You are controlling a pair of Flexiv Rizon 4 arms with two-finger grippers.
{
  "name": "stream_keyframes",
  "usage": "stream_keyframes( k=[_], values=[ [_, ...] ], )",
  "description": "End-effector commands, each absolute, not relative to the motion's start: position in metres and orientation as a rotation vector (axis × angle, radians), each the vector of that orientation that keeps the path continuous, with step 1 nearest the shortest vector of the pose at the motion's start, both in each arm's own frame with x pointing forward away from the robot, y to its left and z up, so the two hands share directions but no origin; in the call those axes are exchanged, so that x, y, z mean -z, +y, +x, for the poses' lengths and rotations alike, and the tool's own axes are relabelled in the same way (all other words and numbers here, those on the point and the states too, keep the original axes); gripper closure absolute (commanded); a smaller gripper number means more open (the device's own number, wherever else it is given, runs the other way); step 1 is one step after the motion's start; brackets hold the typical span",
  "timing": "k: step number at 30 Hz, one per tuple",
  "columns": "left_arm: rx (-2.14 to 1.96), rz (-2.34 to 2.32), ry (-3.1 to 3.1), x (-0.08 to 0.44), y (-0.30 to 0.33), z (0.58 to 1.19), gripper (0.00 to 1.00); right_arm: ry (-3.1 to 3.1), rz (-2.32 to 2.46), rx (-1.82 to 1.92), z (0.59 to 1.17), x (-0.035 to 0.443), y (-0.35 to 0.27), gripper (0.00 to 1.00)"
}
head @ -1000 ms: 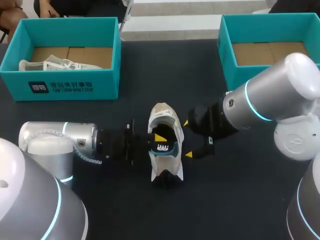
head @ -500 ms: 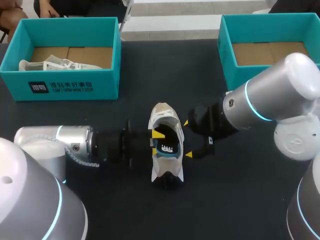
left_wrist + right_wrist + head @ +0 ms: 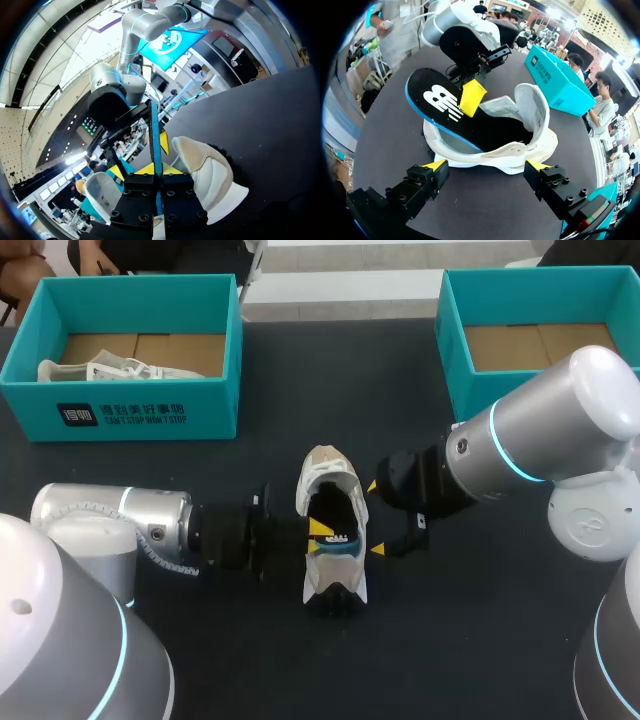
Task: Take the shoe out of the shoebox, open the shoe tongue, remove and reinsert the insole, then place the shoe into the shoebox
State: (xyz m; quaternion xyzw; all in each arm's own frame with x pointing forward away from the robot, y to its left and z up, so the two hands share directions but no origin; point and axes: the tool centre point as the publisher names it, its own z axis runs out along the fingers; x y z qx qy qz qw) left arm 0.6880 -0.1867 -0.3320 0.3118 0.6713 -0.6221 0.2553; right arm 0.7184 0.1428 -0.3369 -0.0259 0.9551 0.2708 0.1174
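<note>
Insole (image 3: 445,102): gripped by my left claw (image 3: 320,529), it rose slightly in the shoe (image 3: 530,145). The heel end stuck out, so reinsertion looked underway.
Right claw (image 3: 374,518): spread wide beside the shoe on the counter (image 3: 480,640).

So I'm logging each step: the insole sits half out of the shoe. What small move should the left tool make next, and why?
Probably slide the insole slightly deeper toward the toe. The left tool pinches its raised end, its front already lies inside the shoe, and the right tool stands open beside the shoe.

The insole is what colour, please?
The insole is black with a white logo and blue edge; right wrist view.
</note>
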Motion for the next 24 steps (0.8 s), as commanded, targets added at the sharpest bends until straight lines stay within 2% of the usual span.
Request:
stream_keyframes(
  k=[1, 9, 11, 14, 17, 24],
  values=[
    [1.679, 0.879, 1.828, 0.343, -0.189, 0.703, 1.0, 2.793, -0.077, -0.795, 0.717, 0.337, 0.142, 0.0],
    [1.611, 0.955, 1.82, 0.354, -0.189, 0.714, 0.98, 2.793, -0.077, -0.795, 0.717, 0.337, 0.142, 0.0],
    [1.622, 0.943, 1.805, 0.352, -0.189, 0.712, 0.91, 2.793, -0.077, -0.795, 0.717, 0.337, 0.142, 0.0],
    [1.637, 0.924, 1.777, 0.344, -0.189, 0.708, 0.72, 2.793, -0.077, -0.795, 0.717, 0.337, 0.142, 0.0],
    [1.646, 0.909, 1.75, 0.335, -0.186, 0.705, 0.69, 2.793, -0.077, -0.795, 0.717, 0.337, 0.142, 0.0],
    [1.662, 0.908, 1.699, 0.315, -0.184, 0.691, 0.72, 2.793, -0.077, -0.795, 0.717, 0.337, 0.142, 0.0]
  ],
)
